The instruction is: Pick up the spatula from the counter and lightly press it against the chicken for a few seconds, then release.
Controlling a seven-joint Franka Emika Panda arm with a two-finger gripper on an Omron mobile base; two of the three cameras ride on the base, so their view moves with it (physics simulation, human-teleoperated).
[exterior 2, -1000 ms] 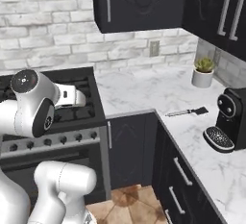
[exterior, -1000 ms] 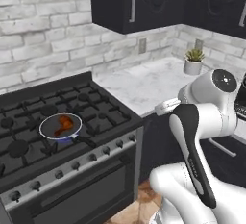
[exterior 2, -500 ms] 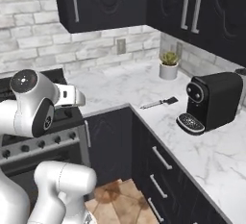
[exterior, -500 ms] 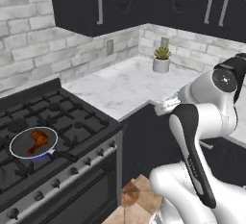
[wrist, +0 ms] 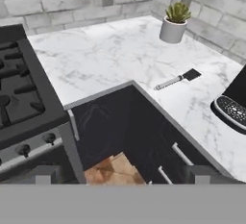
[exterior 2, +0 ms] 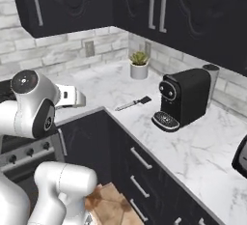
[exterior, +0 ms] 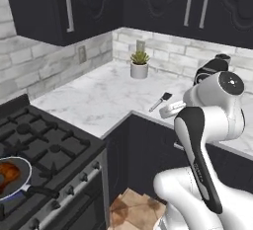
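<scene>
One spatula is lying on the marble counter at two o'clock in the hand view, near the coffee machine, handle trailing toward eight o'clock. Your gripper is hanging well apart from it, jaws spread wide and empty. You are wanting to come in over the handle, jaws straddling it crosswise, before lowering. Chicken is waiting in the pan, at eight o'clock in the left base view.

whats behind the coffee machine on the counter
A grey cylindrical canister stands behind the coffee machine, toward its right rear corner. The machine covers the canister's lower left side, so its base there cannot be seen.
</scene>
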